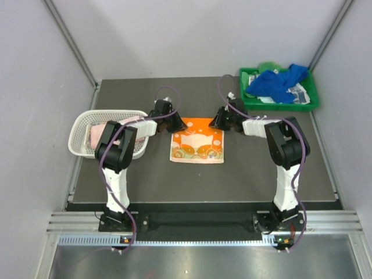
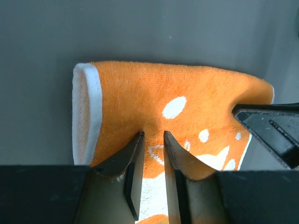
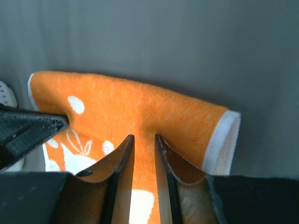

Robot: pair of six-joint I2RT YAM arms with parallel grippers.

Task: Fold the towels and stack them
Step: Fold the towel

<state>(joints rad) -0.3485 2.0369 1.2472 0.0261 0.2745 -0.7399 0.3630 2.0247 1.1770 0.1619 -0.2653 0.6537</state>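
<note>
Orange-patterned towel [image 1: 197, 145] at centre of table [image 1: 261, 174], about midway between left and right edges, somewhat nearer the far edge than the near one. Print side up, sides roughly square to the table edges. Near part flat on the surface; far edge smooth and lying on it too. White hem at both far corners, curled over in the wrist views

Left gripper [image 1: 176, 124] on the far edge of the orange-patterned towel, by its far-left corner. Fingers [image 2: 133, 161] nearly closed, only a narrow slit left, orange cloth showing beneath it. Cloth mostly smooth around the fingertips

Right gripper [image 1: 217, 123] mirrored, by the far-right corner. Fingers [image 3: 119, 161] also close to closed, with a strip of the same cloth showing beneath them. Each gripper shows at the side of the other's wrist view, at the opposite end of the far edge

White basket [image 1: 81, 125] near the left edge of the table, partly behind the left arm's elbow. Pink towel [image 1: 96, 135] inside it

Green tray [image 1: 311, 103] in the far-right corner. Blue towel [image 1: 273, 82] heaped on top, white printed towel [image 1: 299, 93] partly under it. Something green at the tray's far rim, can't tell what
</note>
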